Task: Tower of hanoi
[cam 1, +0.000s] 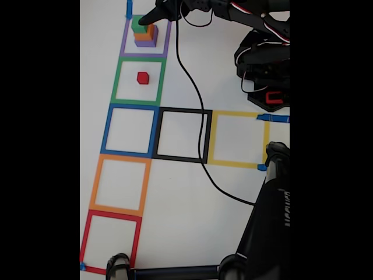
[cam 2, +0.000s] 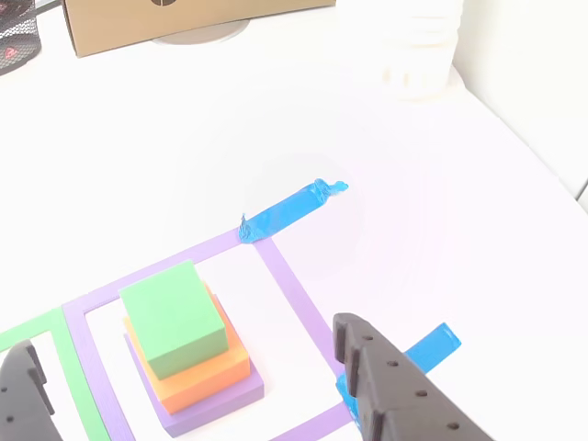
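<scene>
While your hand (cam 2: pixel 184 386) hangs spread and empty around the green cube (cam 2: pixel 175 317) atop orange (cam 2: pixel 197 372) and purple (cam 2: pixel 216 400), a careless descent may topple them; red cube (cam 1: pixel 143 77) waits nearby.

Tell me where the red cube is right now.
In the fixed view, the red cube sits alone inside the green tape square, just below the purple square that holds the green-orange-purple stack.
</scene>
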Tool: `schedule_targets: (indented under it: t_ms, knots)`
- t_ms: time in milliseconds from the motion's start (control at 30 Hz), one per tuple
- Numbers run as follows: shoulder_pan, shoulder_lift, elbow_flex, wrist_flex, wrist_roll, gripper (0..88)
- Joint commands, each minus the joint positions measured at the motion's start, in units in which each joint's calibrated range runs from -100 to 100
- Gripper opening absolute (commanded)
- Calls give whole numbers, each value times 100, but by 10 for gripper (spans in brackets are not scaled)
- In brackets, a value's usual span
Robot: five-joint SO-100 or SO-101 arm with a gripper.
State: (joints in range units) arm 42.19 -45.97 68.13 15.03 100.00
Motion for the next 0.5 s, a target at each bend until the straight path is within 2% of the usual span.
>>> schedule_targets:
  t_ms: [0,467]
  knots:
    - [19,378,224,-1236,0,443]
    - [-10,2146,551,-3763,0,446]
